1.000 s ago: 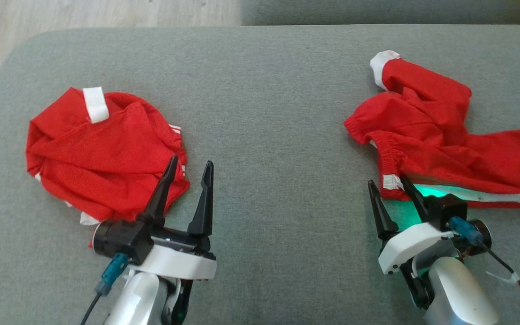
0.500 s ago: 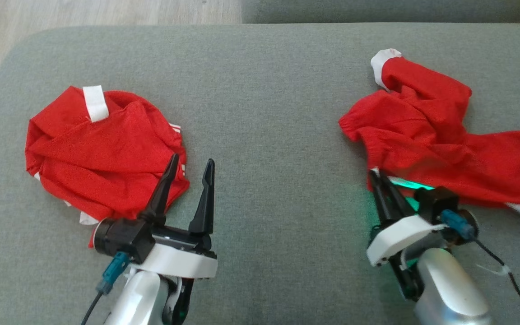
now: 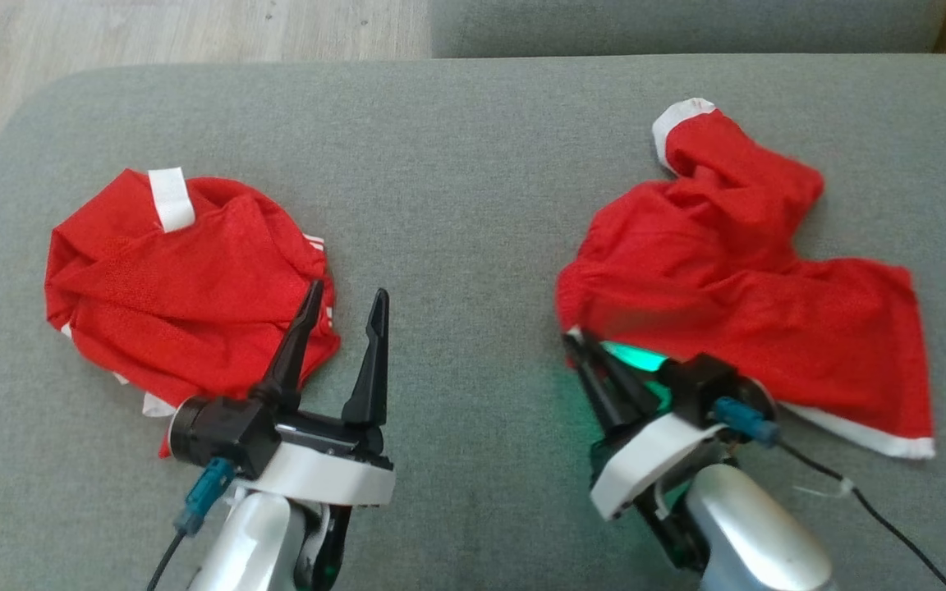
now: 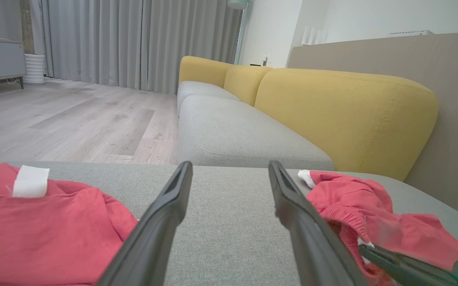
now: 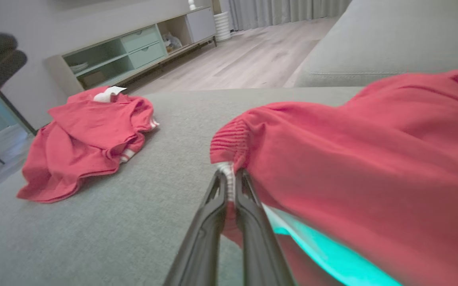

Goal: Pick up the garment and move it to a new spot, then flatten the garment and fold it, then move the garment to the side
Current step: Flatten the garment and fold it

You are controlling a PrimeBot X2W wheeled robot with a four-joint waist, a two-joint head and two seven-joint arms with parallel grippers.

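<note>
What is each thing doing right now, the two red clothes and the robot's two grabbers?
The red fabric garment on the right: bunched up, its white-trimmed edge pinched by the right gripper.
The red fabric garment on the left: lying in a crumpled heap on the grey sofa cushion, not held.
The right gripper: shut on the garment's edge.
The left gripper: open, holding nothing.

Head camera is looking steeply down on the grey fabric sofa cushion point(image 3: 473, 164). Left wrist camera is sitting low, facing a yellow upholstered backrest point(image 4: 332, 107). Right wrist camera is skimming the cushion leftward. All are sharing the left crumpled red garment point(image 3: 185, 279) and right crumpled red garment point(image 3: 727, 295).
</note>
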